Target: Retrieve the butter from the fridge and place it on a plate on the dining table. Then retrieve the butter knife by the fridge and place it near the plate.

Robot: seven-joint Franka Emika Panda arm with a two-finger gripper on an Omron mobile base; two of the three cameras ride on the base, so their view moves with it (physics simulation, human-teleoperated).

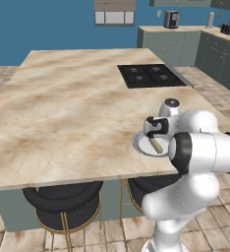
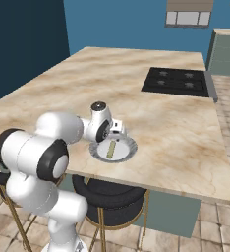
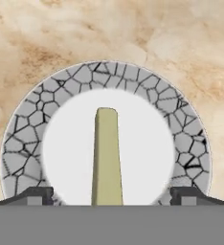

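The butter (image 3: 106, 158), an olive-yellow stick, lies flat in the white middle of the plate (image 3: 18, 148), whose rim has a cracked grey pattern. The plate (image 1: 139, 143) (image 2: 130, 149) sits near the front edge of the beige marble dining table (image 1: 68, 108) (image 2: 176, 123). My gripper (image 3: 111, 195) hangs just above the plate, open, its two fingertips (image 3: 37, 194) wide apart on either side of the butter and not touching it. From the base views the butter (image 1: 157, 145) (image 2: 111, 149) shows just below the hand (image 1: 156, 127) (image 2: 116, 130).
A black cooktop (image 1: 149, 75) (image 2: 178, 81) is set into the table behind the plate. Black stools with gold legs (image 1: 63, 202) (image 2: 112, 197) stand under the near table edge. A far counter carries small appliances (image 1: 172, 19).
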